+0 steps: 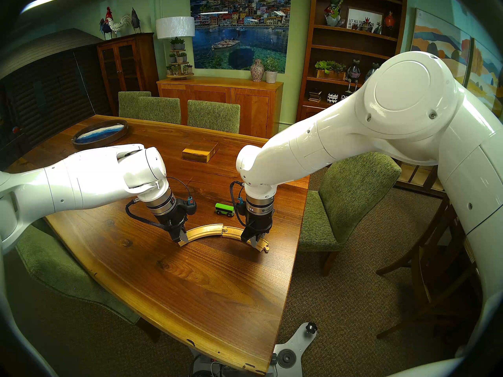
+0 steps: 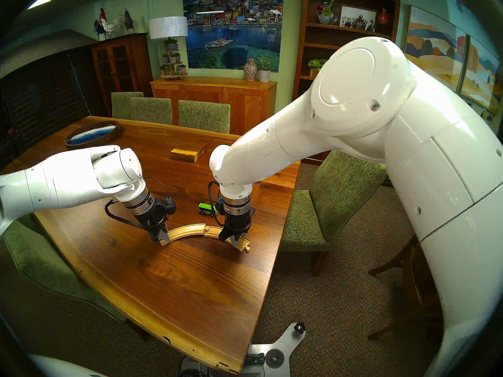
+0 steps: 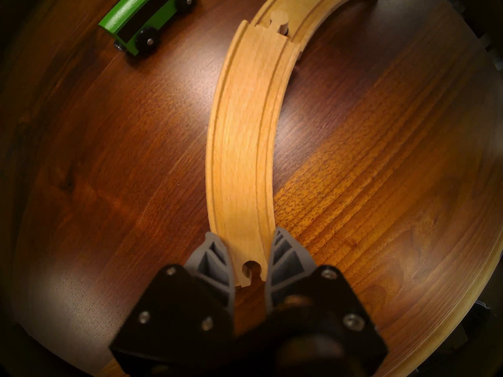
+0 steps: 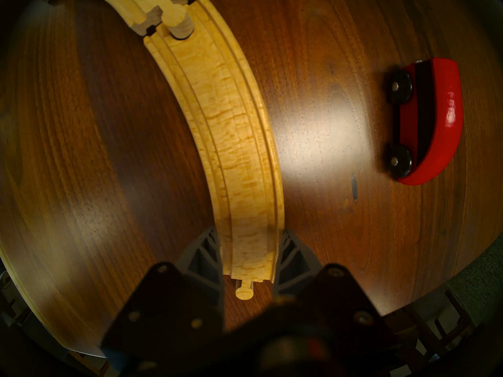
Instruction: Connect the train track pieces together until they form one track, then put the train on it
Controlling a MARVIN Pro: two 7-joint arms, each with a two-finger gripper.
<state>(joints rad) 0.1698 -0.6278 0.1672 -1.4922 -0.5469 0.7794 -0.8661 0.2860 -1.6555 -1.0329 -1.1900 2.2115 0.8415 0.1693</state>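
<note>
Two curved pale-wood track pieces lie end to end as an arc on the wooden table (image 1: pixel 190 286). My left gripper (image 1: pixel 181 237) is shut on the socket end of the left piece (image 1: pixel 204 231), with its fingers (image 3: pixel 215 256) on both edges. My right gripper (image 1: pixel 257 239) is shut on the peg end of the right piece (image 1: pixel 234 232). In the right wrist view the left piece's peg (image 4: pixel 178 17) lies over the end of the right piece (image 4: pixel 226 109), looking slightly raised. The green carriage (image 1: pixel 224 209) stands behind the joint. The red engine (image 4: pixel 435 118) stands beside the right piece, hidden in the head views.
A rectangular wooden block (image 1: pixel 200 151) sits at mid-table and an oval tray (image 1: pixel 100 133) at the far left. Green chairs (image 1: pixel 351 202) ring the table. The table's right edge runs close to my right gripper.
</note>
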